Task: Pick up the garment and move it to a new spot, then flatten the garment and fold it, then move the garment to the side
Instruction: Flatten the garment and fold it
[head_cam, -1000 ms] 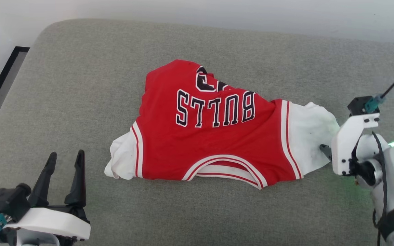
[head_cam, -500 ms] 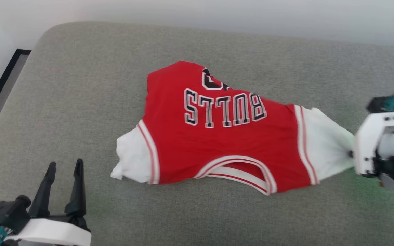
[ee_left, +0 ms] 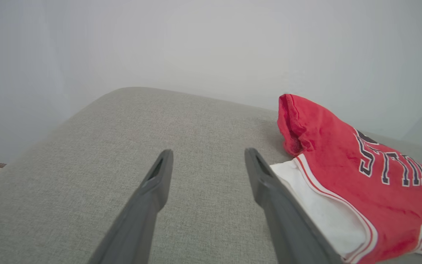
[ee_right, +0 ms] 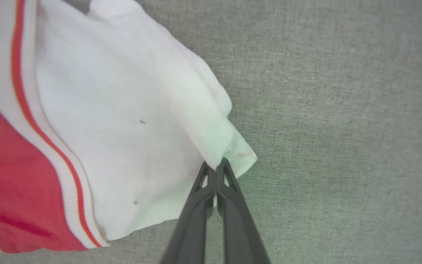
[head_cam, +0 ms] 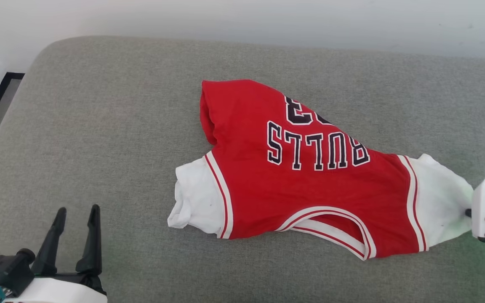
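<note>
Dragged by its white sleeve [ee_right: 123, 128], the garment [head_cam: 310, 189] is sliding toward the robot's right across the grey cushion [head_cam: 99, 126], lying rumpled with its lettering upside down in the head view. The right gripper [ee_right: 216, 165] is pinching the sleeve's corner, fingers pressed together on the cloth. The left gripper [head_cam: 78, 208] is sitting with fingers spread apart at the cushion's near left, clear of the garment.

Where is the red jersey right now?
In the head view the red jersey lies right of centre on the grey cushion, one white sleeve pinched by the right gripper.
</note>
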`<state>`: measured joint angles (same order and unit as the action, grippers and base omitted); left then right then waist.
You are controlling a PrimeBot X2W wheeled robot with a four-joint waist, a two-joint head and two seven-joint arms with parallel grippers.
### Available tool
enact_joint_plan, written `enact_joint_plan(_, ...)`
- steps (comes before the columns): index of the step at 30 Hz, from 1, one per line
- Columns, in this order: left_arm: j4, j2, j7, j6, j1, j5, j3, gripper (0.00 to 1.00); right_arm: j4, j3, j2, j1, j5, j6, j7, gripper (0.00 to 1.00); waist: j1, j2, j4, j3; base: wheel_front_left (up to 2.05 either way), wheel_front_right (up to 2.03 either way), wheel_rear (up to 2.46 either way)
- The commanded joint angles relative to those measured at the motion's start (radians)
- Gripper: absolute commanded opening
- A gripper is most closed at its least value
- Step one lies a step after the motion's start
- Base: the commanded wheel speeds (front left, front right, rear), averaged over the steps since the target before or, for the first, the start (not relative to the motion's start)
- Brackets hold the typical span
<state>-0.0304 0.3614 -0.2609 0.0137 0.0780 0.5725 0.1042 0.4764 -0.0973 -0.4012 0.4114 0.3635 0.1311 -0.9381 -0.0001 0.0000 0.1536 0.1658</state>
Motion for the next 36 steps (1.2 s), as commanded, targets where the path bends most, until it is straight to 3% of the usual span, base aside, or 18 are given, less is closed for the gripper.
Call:
enact_joint_plan(1,-0.005,0.010,0.007,0.009,0.003,0.006,0.004,1.00,-0.004,-0.010,0.012,-0.011,-0.019,-0.001,0.011,1.00,0.0001,0.0000,-0.004,-0.002,0.00,0.00,0.00)
enact_joint_plan(10,0.023,0.075,0.150,0.051,-0.046,0.022,0.053,1.00,-0.138,-0.085,0.090,-0.040,-0.058,-0.001,0.024,1.00,0.0001,0.0000,-0.045,-0.007,0.00,0.00,0.00)
enact_joint_plan(20,0.073,0.157,0.487,0.071,-0.135,0.094,0.136,1.00,-0.376,-0.175,0.197,-0.099,-0.091,-0.001,0.139,1.00,0.0001,0.0000,-0.113,0.005,0.00,0.00,0.00)
enact_joint_plan(28,0.057,0.182,0.747,0.024,-0.201,0.149,0.187,1.00,-0.500,-0.159,0.271,-0.136,-0.113,-0.001,0.337,1.00,0.0001,0.0000,-0.169,0.017,0.00,0.00,0.00)
enact_joint_plan(36,0.005,0.194,0.928,-0.032,-0.284,0.148,0.233,1.00,-0.545,-0.141,0.325,-0.166,-0.141,-0.001,0.480,1.00,0.0001,0.0000,-0.204,0.025,0.00,0.00,0.00)
